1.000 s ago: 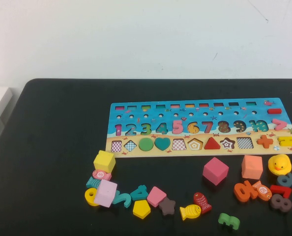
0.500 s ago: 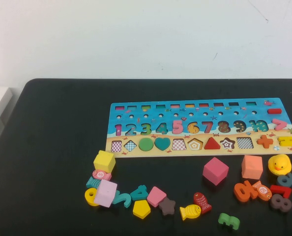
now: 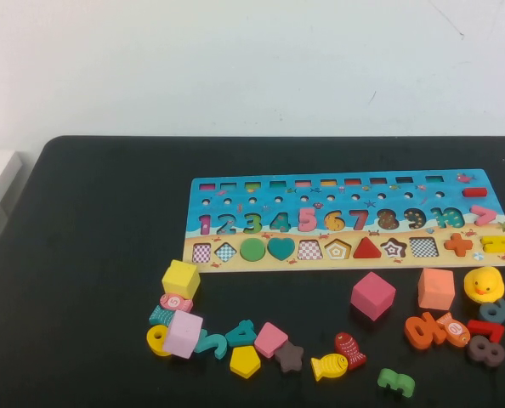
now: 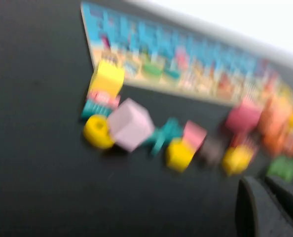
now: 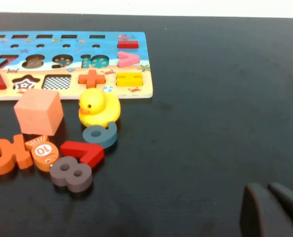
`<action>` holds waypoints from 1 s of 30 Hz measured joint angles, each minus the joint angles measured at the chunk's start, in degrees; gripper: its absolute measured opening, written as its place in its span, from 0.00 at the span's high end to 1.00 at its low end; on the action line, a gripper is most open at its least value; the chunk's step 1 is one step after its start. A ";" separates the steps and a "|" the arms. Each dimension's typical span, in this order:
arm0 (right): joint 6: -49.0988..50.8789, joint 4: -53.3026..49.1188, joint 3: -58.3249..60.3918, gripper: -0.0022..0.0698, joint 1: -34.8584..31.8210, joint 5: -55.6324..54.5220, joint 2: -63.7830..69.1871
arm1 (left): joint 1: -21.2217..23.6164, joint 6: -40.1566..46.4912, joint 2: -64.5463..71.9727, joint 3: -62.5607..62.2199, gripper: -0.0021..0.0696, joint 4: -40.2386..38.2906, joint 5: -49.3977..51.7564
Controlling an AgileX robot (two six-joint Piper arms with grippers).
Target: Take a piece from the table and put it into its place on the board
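Nothing on the table moved: piece (image 3: 245, 361) between teal number (image 3: 239, 333) and brown star (image 3: 288, 356); hands' openness unclear.

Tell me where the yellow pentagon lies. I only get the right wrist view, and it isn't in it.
Observer: The piece lies flat on the table, just left of the brown star and well apart from the board.
Operator: Check its slot.
Observer: The pentagon slot is empty, directly left of the red triangle.
Operator: Report the arms.
Observer: Neither arm shows in the high view. The left gripper hangs over bare table, short of the loose pieces. Your right gripper is over bare table too, apart from the duck.
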 joint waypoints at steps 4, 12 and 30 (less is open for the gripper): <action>0.00 0.00 0.00 0.94 0.00 0.00 0.00 | 0.00 9.48 15.77 -17.29 0.97 13.41 16.97; 0.00 0.00 0.00 0.94 0.00 0.00 0.00 | -2.47 19.84 39.27 -33.04 0.97 21.00 23.50; 0.00 0.00 0.00 0.94 0.00 0.00 0.00 | -35.28 -0.21 76.21 -42.58 0.97 42.92 12.44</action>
